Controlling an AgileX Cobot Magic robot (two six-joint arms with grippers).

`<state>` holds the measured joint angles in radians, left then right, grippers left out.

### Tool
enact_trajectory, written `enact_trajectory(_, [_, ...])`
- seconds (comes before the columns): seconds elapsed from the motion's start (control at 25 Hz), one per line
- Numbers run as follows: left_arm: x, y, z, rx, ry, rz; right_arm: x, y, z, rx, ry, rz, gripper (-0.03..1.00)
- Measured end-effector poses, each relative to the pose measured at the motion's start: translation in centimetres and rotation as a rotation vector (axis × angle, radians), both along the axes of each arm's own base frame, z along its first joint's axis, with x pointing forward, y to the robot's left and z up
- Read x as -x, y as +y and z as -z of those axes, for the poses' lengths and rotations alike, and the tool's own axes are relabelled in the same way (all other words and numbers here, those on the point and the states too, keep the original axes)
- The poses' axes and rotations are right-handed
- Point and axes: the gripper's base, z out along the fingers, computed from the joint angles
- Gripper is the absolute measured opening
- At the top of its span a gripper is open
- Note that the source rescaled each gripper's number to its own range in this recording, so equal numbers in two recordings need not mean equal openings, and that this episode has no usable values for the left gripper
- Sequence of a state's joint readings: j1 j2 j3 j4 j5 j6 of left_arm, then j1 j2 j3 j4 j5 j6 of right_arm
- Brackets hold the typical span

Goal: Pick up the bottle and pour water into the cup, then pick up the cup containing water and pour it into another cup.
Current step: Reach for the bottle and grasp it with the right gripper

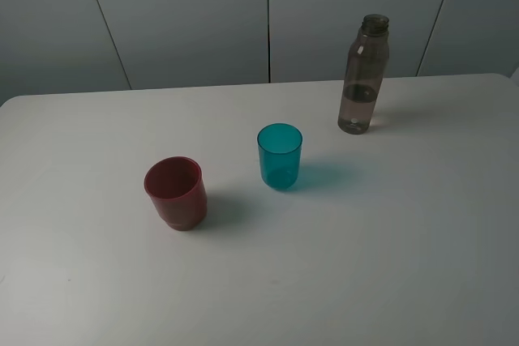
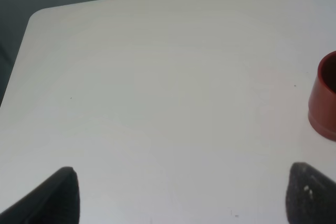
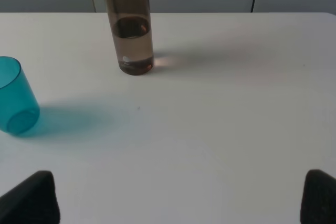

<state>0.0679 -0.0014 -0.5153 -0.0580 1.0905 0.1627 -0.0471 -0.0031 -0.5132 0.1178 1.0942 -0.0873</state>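
Here we see the bottle (image 1: 362,74) standing upright, neck up, far right on the smooth white table (image 1: 422,265): slim, smoky, translucent plastic. The teal cup (image 1: 280,155), translucent and tapered, stands mouth up mid-table; the opaque red cup (image 1: 175,192), stepped at its base, near its left. Our left claw (image 2: 184,198) and right claw (image 3: 176,200) gape wide, holding nothing.

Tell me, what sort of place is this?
Likely a lab test bench, not a kitchen: a plain white table, grey wall panels behind, and only a bottle, teal cup and red cup set out.
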Motion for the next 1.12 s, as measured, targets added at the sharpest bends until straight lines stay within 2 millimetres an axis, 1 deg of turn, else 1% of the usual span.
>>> enact_trajectory(0.08, [0.0, 0.0, 0.0, 0.0, 0.0, 0.0, 0.0, 0.0, -0.3, 0.002, -0.024, 0.003, 1.0])
enact_trajectory(0.12, [0.0, 0.0, 0.0, 0.0, 0.0, 0.0, 0.0, 0.0, -0.8, 0.001, -0.062, 0.006, 1.0])
enact_trajectory(0.28, [0.0, 0.0, 0.0, 0.0, 0.0, 0.0, 0.1, -0.1, -3.7, 0.0, -0.26, 0.02, 1.0])
enact_trajectory(0.36, [0.0, 0.0, 0.0, 0.0, 0.0, 0.0, -0.6, -0.2, -4.8, 0.0, -0.292, 0.023, 1.0])
enact_trajectory(0.44, [0.0, 0.0, 0.0, 0.0, 0.0, 0.0, -1.6, -0.2, -5.7, 0.002, -0.287, 0.024, 1.0])
enact_trajectory(0.56, [0.0, 0.0, 0.0, 0.0, 0.0, 0.0, -3.8, -0.4, -6.5, 0.0, -0.259, 0.026, 1.0])
enact_trajectory(0.76, [0.0, 0.0, 0.0, 0.0, 0.0, 0.0, -8.4, -0.5, -6.7, -0.033, -0.209, 0.031, 1.0])
enact_trajectory(0.88, [0.0, 0.0, 0.0, 0.0, 0.0, 0.0, -11.0, -0.7, -6.4, -0.031, -0.173, 0.04, 1.0])
enact_trajectory(1.0, [0.0, 0.0, 0.0, 0.0, 0.0, 0.0, -13.4, -1.0, -5.5, -0.007, -0.106, 0.048, 1.0])
enact_trajectory(1.12, [0.0, 0.0, 0.0, 0.0, 0.0, 0.0, -15.7, -0.5, -4.4, 0.016, -0.046, 0.003, 1.0])
